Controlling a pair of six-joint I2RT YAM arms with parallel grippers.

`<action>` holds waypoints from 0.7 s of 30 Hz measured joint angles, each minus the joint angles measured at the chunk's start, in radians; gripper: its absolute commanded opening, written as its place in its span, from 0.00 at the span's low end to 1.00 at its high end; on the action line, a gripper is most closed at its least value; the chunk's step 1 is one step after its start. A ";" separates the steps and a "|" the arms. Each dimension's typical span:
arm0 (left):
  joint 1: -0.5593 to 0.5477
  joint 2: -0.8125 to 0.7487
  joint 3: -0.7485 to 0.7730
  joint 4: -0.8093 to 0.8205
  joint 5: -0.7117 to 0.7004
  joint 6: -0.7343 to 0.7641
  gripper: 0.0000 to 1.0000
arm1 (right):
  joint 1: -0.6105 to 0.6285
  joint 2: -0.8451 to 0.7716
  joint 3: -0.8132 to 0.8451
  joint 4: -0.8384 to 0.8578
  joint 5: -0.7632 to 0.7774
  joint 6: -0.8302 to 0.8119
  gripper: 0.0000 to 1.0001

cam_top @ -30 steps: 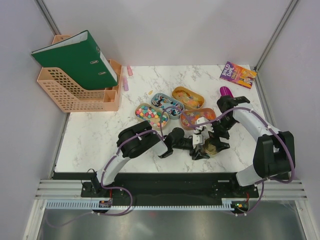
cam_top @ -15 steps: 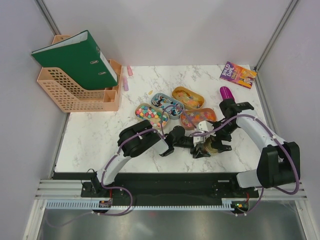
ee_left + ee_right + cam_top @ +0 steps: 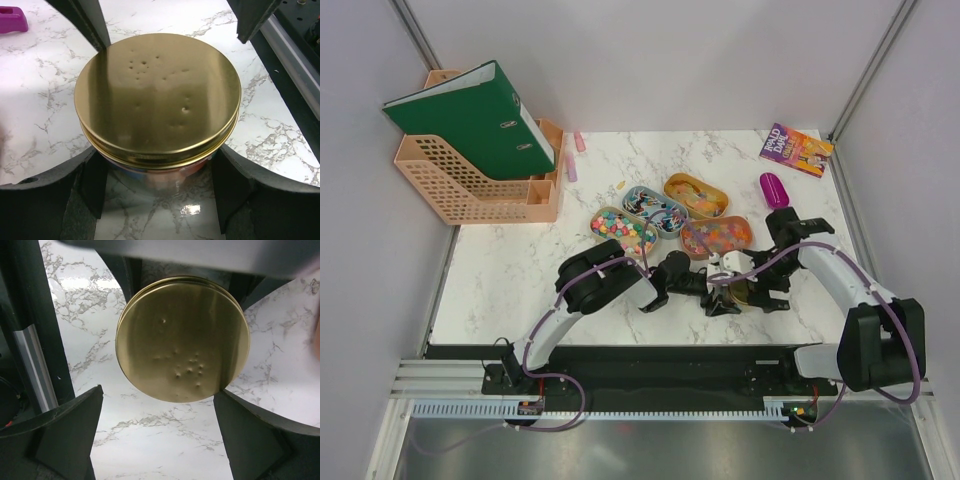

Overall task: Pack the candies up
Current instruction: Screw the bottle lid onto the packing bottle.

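Between left fingers [image 3: 92, 187] clamped on it, gold-lidded tin [image 3: 157, 100], contents hidden, right fingers [image 3: 65, 440] spread apart above.

The black left gripper [image 3: 160, 192] brackets a shiny gold tin [image 3: 150, 171], its lid [image 3: 157, 97] pocked with tiny dents. Underneath, the table [image 3: 35, 115] is white marble, grey-veined. Beyond that gripper sit pink, green, yellow and blue candies [image 3: 628, 232] in tan trays [image 3: 669, 184], and farther out a magenta scoop [image 3: 773, 189].

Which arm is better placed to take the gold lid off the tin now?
Right, probably. The left fingers seem to clamp the tin below the lid, while the right fingers stand open beside the lid.
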 measured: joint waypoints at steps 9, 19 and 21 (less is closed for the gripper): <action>0.020 0.005 0.013 -0.005 -0.037 -0.001 0.02 | -0.118 -0.073 0.016 -0.156 0.034 0.000 0.98; 0.040 0.006 0.018 -0.008 -0.057 -0.004 0.02 | -0.130 0.096 0.218 -0.165 -0.037 -0.003 0.98; 0.040 0.006 0.018 -0.008 -0.057 -0.004 0.02 | -0.112 0.150 0.252 -0.157 -0.050 -0.003 0.98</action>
